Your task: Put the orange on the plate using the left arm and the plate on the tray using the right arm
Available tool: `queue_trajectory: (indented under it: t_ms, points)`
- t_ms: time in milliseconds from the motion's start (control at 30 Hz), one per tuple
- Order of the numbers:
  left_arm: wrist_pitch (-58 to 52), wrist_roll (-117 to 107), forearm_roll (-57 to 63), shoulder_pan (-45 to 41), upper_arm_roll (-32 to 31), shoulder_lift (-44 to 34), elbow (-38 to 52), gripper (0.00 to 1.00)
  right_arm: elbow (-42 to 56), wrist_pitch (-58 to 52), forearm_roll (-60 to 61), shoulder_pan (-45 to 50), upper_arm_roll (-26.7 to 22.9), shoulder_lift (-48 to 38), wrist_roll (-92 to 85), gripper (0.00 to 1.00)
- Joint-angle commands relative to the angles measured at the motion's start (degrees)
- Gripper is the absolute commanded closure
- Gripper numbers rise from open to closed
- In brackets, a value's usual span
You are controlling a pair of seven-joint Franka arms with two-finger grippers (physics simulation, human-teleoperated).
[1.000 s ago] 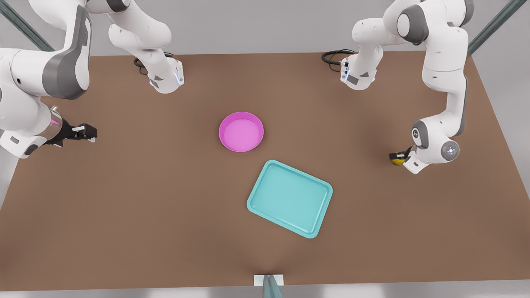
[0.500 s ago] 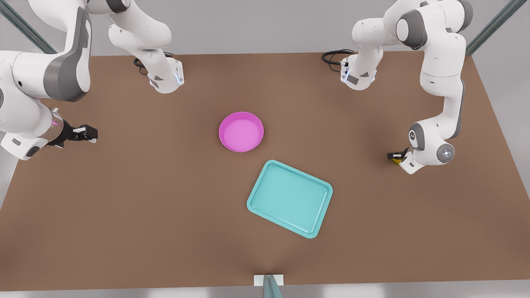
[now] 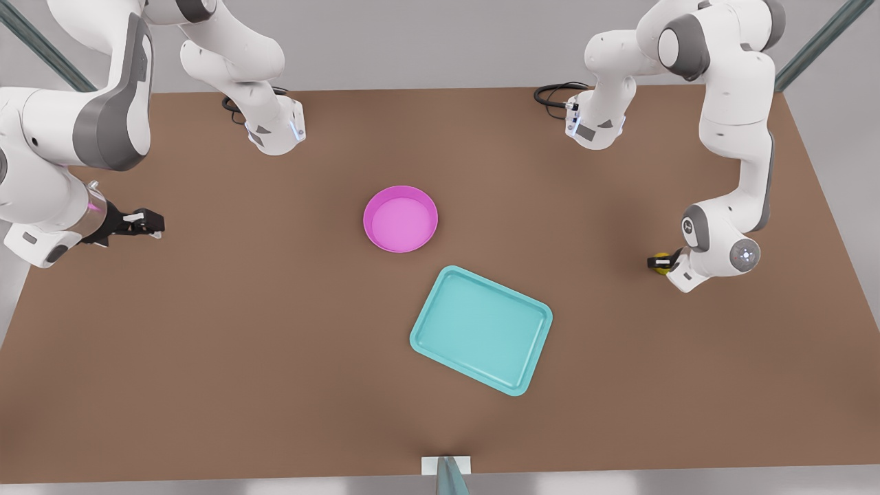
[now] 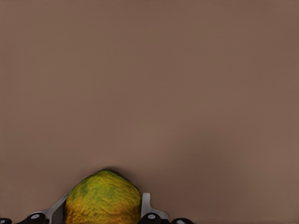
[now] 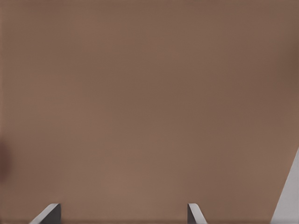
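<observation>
The orange (image 4: 103,198), yellow-orange with greenish blotches, sits between my left gripper's fingers, which press on both its sides. In the front view this left gripper (image 3: 658,262) is low over the table at the front view's right, with the orange (image 3: 662,267) peeking out under it. The magenta plate (image 3: 400,218) lies bare at the table's middle. Just in front of it lies the teal tray (image 3: 481,330), also bare and turned at an angle. My right gripper (image 3: 147,223) waits at the front view's left, its fingers (image 5: 50,212) spread open over bare table.
Both arm bases (image 3: 275,127) (image 3: 595,124) stand at the back edge, each with a black cable (image 3: 553,93) beside it. A small white bracket (image 3: 447,465) sits at the table's front edge. Brown tabletop (image 3: 240,330) stretches between the arms and the dishes.
The left arm dipped over the orange and its fingers closed in on it. The right arm crept slightly toward the table's middle. Plate and tray have not moved.
</observation>
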Motion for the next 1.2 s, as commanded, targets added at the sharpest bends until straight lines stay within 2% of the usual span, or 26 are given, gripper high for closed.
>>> queue_trajectory:
  t_ms: [0, 33, 333, 433, 600, 667, 733, 833, 933, 1000, 1167]
  points:
    - [0.2, 0.3, 0.0, 0.0, 0.0, 0.0, 0.0, 0.28, 0.0, 0.0, 0.1, 0.0, 0.0, 0.0, -0.1, 0.0]
    - [0.3, 0.3, 0.0, 0.0, 0.0, 0.1, 0.0, 0.3, 0.0, 0.0, 0.1, 0.0, 0.0, 0.0, -0.1, 0.0]
    - [0.9, 0.3, 0.0, 0.0, 0.0, 0.9, 0.0, 0.3, 0.1, 0.1, 0.3, 0.0, 0.0, 0.3, -0.2, 0.0]
    - [0.7, 0.1, 0.0, -0.1, 0.0, 0.8, 0.0, 0.37, 0.1, 0.1, 0.3, 0.0, 0.0, 0.3, -0.2, 0.0]
    - [-1.0, -2.9, 0.0, -0.7, -0.2, -1.0, 0.0, 0.37, 0.1, 0.1, 0.3, 0.0, 0.0, 0.3, -0.2, 0.0]
    - [-8.9, -18.6, 0.0, -9.8, -3.2, -6.4, 3.3, 0.36, 0.1, 0.1, 0.3, -0.1, -0.1, 0.3, -0.2, 0.0]
    - [-9.4, -30.5, -0.2, -18.0, -6.1, -7.2, 5.1, 0.36, 0.1, 0.1, 0.3, -0.6, 0.0, 0.3, -0.2, 0.0]
    - [-23.1, -56.1, -3.5, -35.6, -6.7, 2.5, 26.6, 0.36, 0.1, 0.2, 0.4, -0.6, -0.1, 0.8, -0.2, 0.0]
    - [-23.8, -72.2, -8.5, -48.1, -6.8, 11.3, 39.7, 0.36, 0.1, 0.5, 0.4, -0.6, -0.1, 0.9, -0.2, 0.0]
    - [-24.2, -77.0, -9.2, -51.1, -8.3, 12.8, 41.2, 0.36, 0.1, 0.5, 0.5, -0.6, 0.0, 0.9, -0.2, 0.0]
    - [-24.8, -88.3, -9.0, -51.7, -17.1, 13.8, 43.7, 0.36, 0.0, 0.5, 0.8, -0.7, 0.0, 0.9, -0.2, 0.0]
